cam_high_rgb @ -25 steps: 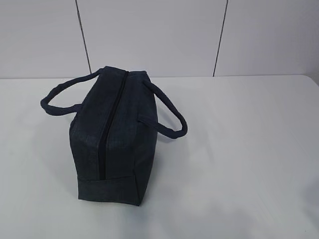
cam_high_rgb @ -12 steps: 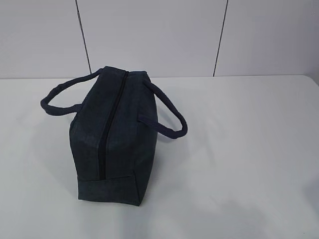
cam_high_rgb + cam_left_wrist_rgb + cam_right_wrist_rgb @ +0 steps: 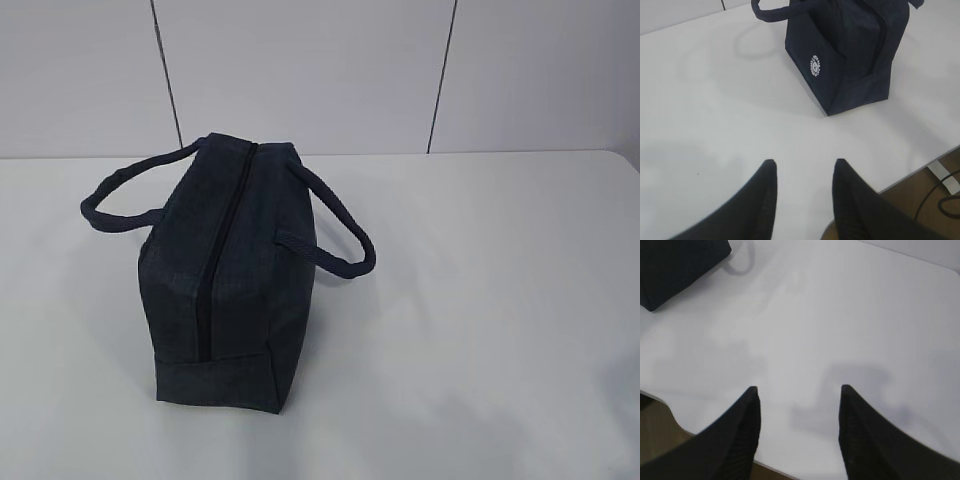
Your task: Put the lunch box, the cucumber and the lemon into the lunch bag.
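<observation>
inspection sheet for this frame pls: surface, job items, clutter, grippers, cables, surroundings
Surface: white table, bare apart from the bag.
Job's things: lunch bag upright, zipper closed; lunch box, cucumber, lemon not seen.
Clutter: nothing seen.
Grippers: left gripper open, empty, over the table short of the bag; right gripper open, empty, near the table edge.
Cables: dark cable on the floor beside the table.
Surroundings: pale panelled wall behind.

The lunch bag point(image 3: 225, 280) stands upright on the white counter point(image 3: 480, 300), toward nine o'clock of its middle. It is dark navy and boxy, its black top zipper point(image 3: 222, 250) run shut. Two loop handles flop outward, one per side. A small round white logo point(image 3: 815, 65) marks one long side.
</observation>
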`<state>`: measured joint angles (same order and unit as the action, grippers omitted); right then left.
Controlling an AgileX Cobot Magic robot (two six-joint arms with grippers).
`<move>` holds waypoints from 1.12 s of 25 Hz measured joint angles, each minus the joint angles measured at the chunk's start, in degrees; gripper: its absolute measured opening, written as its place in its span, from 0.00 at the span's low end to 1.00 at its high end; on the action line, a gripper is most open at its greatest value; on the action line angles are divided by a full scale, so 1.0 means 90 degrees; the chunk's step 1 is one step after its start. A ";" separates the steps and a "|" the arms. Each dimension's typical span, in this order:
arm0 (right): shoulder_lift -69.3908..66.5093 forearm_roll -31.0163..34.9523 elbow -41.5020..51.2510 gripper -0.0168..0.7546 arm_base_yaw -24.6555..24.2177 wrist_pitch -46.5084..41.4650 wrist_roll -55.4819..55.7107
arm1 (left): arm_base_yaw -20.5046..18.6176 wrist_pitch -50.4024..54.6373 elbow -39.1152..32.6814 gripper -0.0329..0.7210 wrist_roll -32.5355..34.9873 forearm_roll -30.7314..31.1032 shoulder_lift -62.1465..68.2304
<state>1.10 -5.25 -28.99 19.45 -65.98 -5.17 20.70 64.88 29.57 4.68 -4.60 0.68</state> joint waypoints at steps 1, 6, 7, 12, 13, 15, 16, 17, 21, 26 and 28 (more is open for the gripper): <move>0.0000 0.0000 0.0000 0.50 0.0000 0.0015 0.0011 | 0.0000 -0.0027 -0.0012 0.40 0.0000 0.0013 0.0000; 0.0000 0.0000 0.0012 0.50 0.0000 0.0043 0.0011 | 0.0000 -0.0069 -0.0016 0.38 0.0000 0.0025 0.0000; 0.0000 0.0000 0.0012 0.50 0.0000 0.0043 0.0011 | 0.0000 -0.0069 -0.0016 0.38 0.0000 0.0036 0.0000; 0.0000 0.0000 0.0012 0.50 0.0000 0.0055 0.0011 | 0.0000 -0.0069 -0.0016 0.37 0.0000 0.0036 0.0000; 0.0000 0.0000 0.0012 0.50 0.0000 0.0055 0.0011 | -0.0015 -0.0073 -0.0016 0.37 0.0000 0.0048 0.0000; 0.0000 0.0000 0.0012 0.50 0.0000 0.0055 0.0011 | -0.0162 -0.0084 -0.0016 0.37 0.0000 0.0048 0.0000; 0.0000 0.0000 0.0012 0.50 0.0000 0.0055 0.0011 | -0.0286 -0.0084 -0.0016 0.37 0.0000 0.0048 0.0000; 0.0000 0.0000 0.0012 0.50 0.0000 0.0055 0.0011 | -0.0418 -0.0084 -0.0016 0.37 0.0000 0.0048 0.0000; 0.0000 0.0000 0.0012 0.50 0.0000 0.0055 0.0011 | -0.1299 -0.0084 -0.0016 0.37 0.0000 0.0048 0.0000; 0.0000 0.0000 0.0012 0.50 0.0000 0.0055 0.0011 | -0.2169 -0.0084 -0.0016 0.37 0.0000 0.0048 0.0000; 0.0000 0.0000 0.0012 0.50 0.0000 0.0055 0.0011 | -0.2213 -0.0096 -0.0016 0.37 0.0000 0.0048 0.0000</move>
<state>1.10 -5.25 -28.88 19.45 -65.49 -5.07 0.78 64.02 29.42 4.68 -4.17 0.68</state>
